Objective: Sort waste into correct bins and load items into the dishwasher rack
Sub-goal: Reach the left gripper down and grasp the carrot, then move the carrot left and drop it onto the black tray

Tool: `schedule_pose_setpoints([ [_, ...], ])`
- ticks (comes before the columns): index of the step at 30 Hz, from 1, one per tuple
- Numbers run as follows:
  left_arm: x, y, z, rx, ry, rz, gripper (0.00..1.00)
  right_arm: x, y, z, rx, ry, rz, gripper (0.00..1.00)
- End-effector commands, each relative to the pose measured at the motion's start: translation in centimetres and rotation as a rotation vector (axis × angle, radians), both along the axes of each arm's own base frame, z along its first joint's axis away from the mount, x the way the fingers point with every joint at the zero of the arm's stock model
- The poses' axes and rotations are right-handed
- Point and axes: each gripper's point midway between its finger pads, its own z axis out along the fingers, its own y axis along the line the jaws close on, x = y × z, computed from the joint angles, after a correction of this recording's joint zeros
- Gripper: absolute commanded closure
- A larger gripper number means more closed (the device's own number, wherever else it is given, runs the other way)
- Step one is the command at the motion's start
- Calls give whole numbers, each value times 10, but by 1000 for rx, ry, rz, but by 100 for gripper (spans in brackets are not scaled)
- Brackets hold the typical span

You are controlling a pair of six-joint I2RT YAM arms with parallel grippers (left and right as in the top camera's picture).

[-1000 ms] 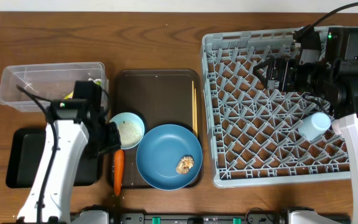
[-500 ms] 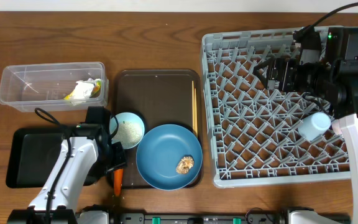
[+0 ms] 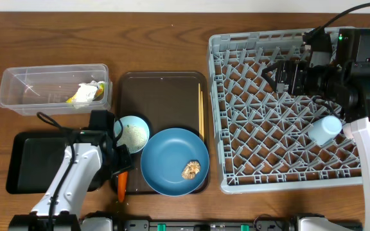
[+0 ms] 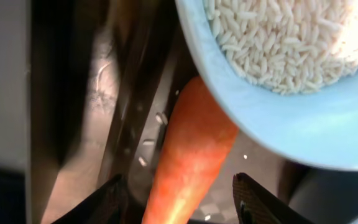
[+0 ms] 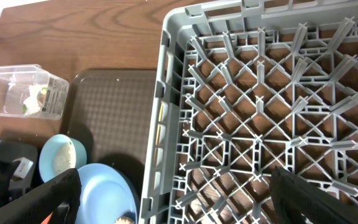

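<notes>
- A clear rectangular tub (image 3: 53, 90) is seen near the far left corner of the desk (image 3: 159, 38). The yellow-and-black snack wrapper (image 3: 81, 95) and the crumpled white tissue (image 3: 99, 90) are lying inside it, at its right end.
- The shallow black tray (image 3: 31, 163) is placed near the front left corner and is partly covered by the left arm.
- The left gripper (image 4: 180, 199) is lowered over the small orange carrot (image 4: 191, 155), close to the front edge and left of the middle. Its fingers are held apart, one on each side of the carrot, and neither is seen to press on it.
- The carrot's long axis is directed from the front edge toward the back edge, so the fingers are set across it. Its thicker end is met by the rim of the pale blue bowl (image 3: 132, 133); whether it is tucked under the rim cannot be told.
- It is judged that only closing is needed, and that the bowl of loose white rice (image 4: 291, 37) could be disturbed when the carrot is lifted.
- The dark blue plate (image 3: 172, 157) with the brown food lump (image 3: 191, 169) and the chopsticks (image 3: 201, 112) are kept on the brown serving tray (image 3: 162, 90).
- The grey dishwasher rack (image 3: 281, 109) is found at the right edge, with the light blue cup (image 3: 325, 129) inside.
- The right gripper (image 5: 179, 199) is held above the rack with fingers spread and nothing between them. It is well apart from the carrot, so the left arm is the nearer one.
</notes>
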Motion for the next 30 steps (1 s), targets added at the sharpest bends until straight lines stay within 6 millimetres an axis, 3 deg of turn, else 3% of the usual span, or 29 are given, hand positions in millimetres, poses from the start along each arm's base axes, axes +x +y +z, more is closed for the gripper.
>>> schedule_pose_setpoints([
  [1, -8, -1, -8, -3, 23, -10, 44, -1, 3, 3, -3, -7, 8, 11],
  [7, -7, -1, -11, -2, 19, 0, 46, -1, 3, 2, -3, -4, 8, 11],
  [12, 1, -5, -12, -27, -15, 0, 67, -1, 3, 2, -3, -4, 8, 11],
  [16, -1, -10, -11, -55, -10, 0, 67, -2, 3, 1, -3, 1, 8, 11],
  [19, -6, -10, -13, -54, 10, 18, 73, -3, 3, 1, -3, 4, 8, 11],
  [30, -5, -10, -27, -52, -13, 122, 73, -3, 3, 1, -3, 4, 8, 12],
])
